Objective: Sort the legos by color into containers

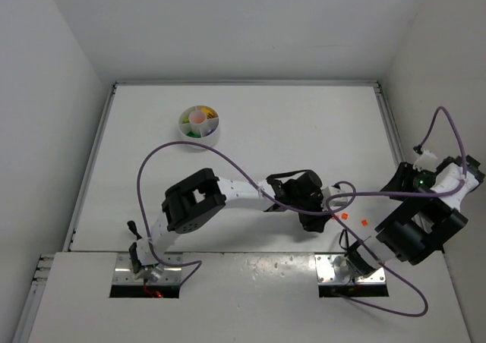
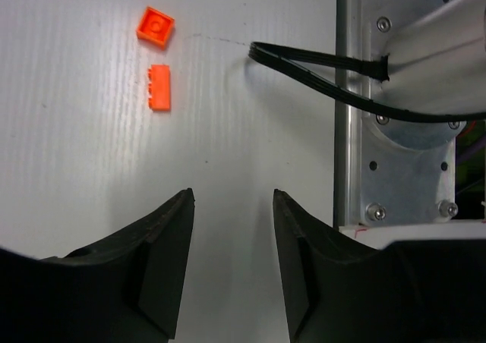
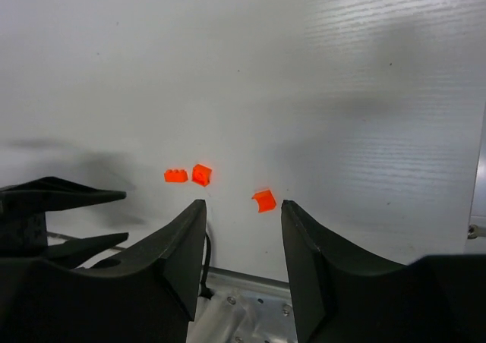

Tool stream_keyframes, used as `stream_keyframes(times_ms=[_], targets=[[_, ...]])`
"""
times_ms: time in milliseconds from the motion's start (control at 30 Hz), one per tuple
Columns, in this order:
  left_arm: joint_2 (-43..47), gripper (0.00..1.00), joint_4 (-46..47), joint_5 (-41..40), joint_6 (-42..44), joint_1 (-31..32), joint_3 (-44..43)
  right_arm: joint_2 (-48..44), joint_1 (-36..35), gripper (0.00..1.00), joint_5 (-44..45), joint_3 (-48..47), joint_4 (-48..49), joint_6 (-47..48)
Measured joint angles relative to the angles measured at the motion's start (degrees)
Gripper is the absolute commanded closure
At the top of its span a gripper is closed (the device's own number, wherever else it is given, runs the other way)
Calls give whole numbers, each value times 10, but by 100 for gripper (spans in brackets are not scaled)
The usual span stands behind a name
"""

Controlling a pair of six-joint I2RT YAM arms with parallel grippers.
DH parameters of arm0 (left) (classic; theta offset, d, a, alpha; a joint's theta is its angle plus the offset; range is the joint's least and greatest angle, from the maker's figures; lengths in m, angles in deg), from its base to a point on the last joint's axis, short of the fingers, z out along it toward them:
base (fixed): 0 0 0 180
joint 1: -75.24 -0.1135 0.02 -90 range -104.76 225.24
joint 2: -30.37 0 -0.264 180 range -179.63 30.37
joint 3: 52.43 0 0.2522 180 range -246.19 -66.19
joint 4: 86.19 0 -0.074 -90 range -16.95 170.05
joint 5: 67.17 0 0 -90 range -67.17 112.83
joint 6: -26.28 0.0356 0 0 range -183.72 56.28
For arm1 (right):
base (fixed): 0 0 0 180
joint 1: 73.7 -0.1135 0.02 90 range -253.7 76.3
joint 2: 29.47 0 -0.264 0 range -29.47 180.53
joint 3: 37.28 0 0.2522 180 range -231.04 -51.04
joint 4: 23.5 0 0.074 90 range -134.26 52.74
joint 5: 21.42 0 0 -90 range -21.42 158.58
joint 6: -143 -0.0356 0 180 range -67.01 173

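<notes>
Three orange legos lie on the white table near its front edge. In the left wrist view a square one [image 2: 156, 26] and a narrow one [image 2: 159, 87] lie ahead and to the left of my open, empty left gripper [image 2: 233, 199]. In the right wrist view the narrow brick [image 3: 175, 176], the square brick [image 3: 201, 174] and a rounder curved piece [image 3: 263, 200] lie just beyond my open, empty right gripper [image 3: 243, 204]. In the top view the bricks [image 1: 339, 216] and the curved piece [image 1: 364, 222] lie between my left gripper [image 1: 319, 220] and right gripper [image 1: 396, 185]. The white divided dish [image 1: 199, 121] holds yellow, green and reddish pieces.
The right arm's metal base plate [image 2: 402, 184] and black cables [image 2: 319, 66] lie close to the right of the left gripper. A purple cable [image 1: 228, 161] arcs over the table. The left gripper's fingers [image 3: 68, 195] show at the left of the right wrist view. White walls enclose the table.
</notes>
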Motion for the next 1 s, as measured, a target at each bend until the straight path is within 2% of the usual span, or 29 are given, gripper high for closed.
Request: stream_keyframes(times_ms=[133,400,567,833,1000], targets=[[-13,50,19,-15,-16,-2,-22,3,24,55,-27,-13,-23,3],[-101,58,22,-16,-21,-3,-146,7,45,55,-66,-44,-77,23],[-148,60,9,-9,-20,-3,-202,13,59,53,-81,-65,-99,37],[-165,68,6,0,-20,-4,-214,27,81,53,-91,-70,-125,62],[-158,69,31,1,-20,-4,-189,38,88,53,-96,-70,-132,74]])
